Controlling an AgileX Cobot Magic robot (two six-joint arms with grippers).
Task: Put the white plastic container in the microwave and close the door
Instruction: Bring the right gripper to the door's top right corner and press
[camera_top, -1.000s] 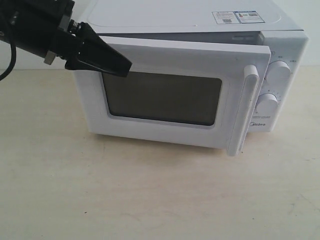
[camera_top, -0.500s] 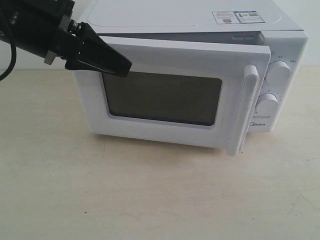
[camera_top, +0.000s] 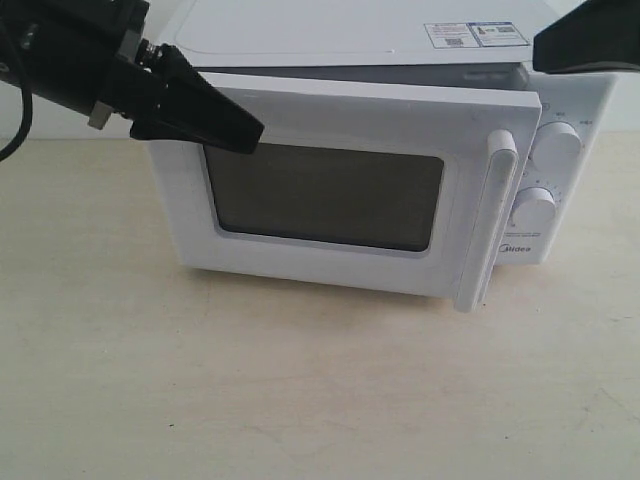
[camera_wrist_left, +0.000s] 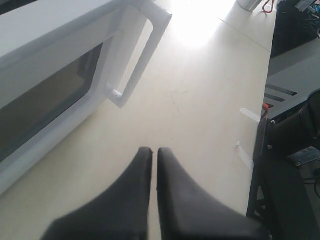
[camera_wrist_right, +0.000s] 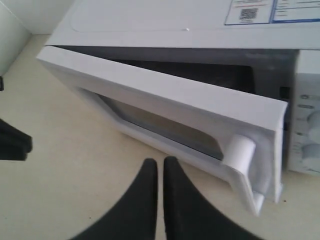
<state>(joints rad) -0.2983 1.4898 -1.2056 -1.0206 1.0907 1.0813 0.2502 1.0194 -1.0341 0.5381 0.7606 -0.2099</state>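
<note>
On pale wooden tabletop (camera_top: 300, 400): white boxy countertop microwave (camera_top: 330, 30), its white dark-windowed door (camera_top: 330, 115) ajar at the handle side. Left gripper (camera_top: 250, 135): black fingers (camera_wrist_left: 180, 200) pressed together, empty, just off the door's hinge end. Right gripper (camera_wrist_right: 160, 161): I see it likewise closed, empty, above the handle end.

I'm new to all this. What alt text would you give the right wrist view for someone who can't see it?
A white microwave sits on a pale table with its door slightly ajar. The right end effector, shut and empty, hovers before the door near its handle.
</note>
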